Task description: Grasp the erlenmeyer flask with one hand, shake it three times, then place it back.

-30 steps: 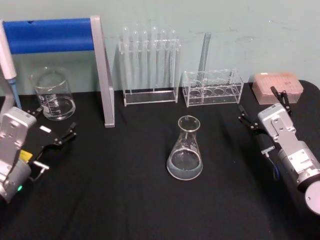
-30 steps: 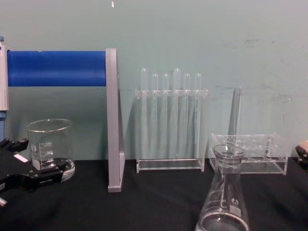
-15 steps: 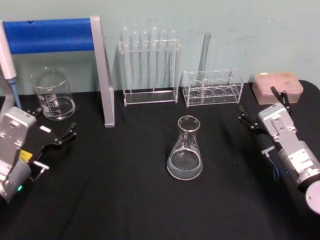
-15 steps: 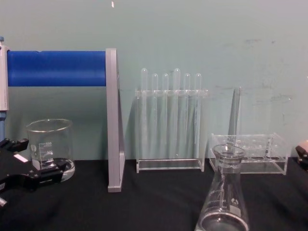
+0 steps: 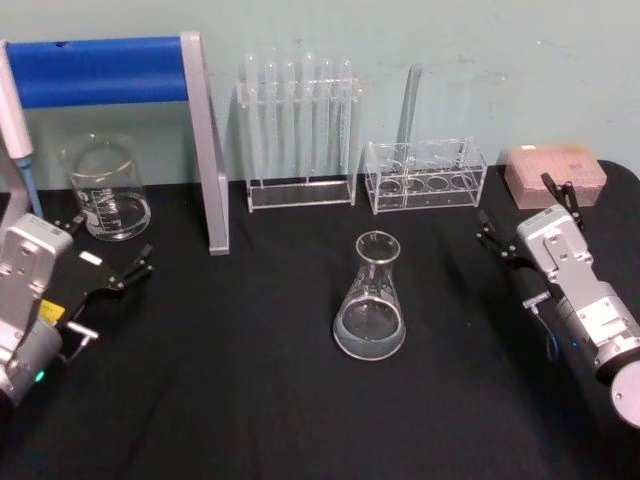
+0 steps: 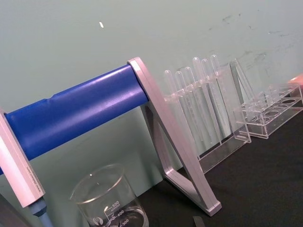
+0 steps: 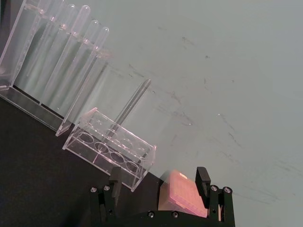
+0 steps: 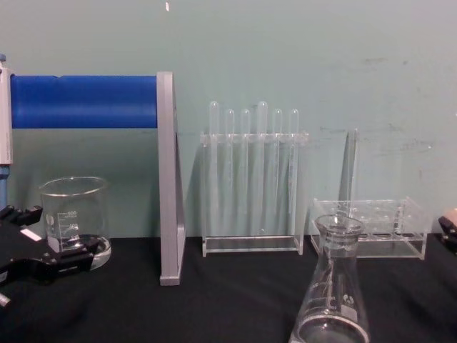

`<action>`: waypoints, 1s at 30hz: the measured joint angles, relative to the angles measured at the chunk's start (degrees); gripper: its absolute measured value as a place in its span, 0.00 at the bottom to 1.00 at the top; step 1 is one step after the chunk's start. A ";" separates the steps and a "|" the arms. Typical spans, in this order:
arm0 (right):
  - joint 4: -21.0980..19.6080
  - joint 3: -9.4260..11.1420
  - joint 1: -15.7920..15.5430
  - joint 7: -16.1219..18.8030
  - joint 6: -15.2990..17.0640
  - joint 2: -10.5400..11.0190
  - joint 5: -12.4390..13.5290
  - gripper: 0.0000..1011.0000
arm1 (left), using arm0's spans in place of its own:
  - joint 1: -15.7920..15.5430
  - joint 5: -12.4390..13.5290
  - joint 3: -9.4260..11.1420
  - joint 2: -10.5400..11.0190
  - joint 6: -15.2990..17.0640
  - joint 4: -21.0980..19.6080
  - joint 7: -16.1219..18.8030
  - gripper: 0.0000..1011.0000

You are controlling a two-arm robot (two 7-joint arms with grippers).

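The erlenmeyer flask [image 5: 370, 300] stands upright on the black table mid-way between the arms, with a little clear liquid in its base. In the chest view the flask [image 8: 333, 293] is low and right of centre. My left gripper [image 5: 108, 245] rests open near the table's left side, just in front of the beaker, far from the flask; it carries a small white label. From the chest the left gripper [image 8: 43, 239] is seen beside the beaker. My right gripper [image 5: 522, 215] stands open at the right, apart from the flask, and the right gripper [image 7: 158, 179] has nothing between its fingers.
A glass beaker [image 5: 105, 190] sits at the back left beside a blue-barred stand [image 5: 205, 150] with a pipette [image 5: 15, 120]. A rack of test tubes [image 5: 300, 130] and a low rack [image 5: 425, 175] holding one tube line the back. A pink box [image 5: 555, 170] lies far right.
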 joint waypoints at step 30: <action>0.00 0.00 0.00 0.00 0.00 0.00 0.04 0.99 | 0.00 0.00 0.00 0.00 0.00 0.00 0.00 0.99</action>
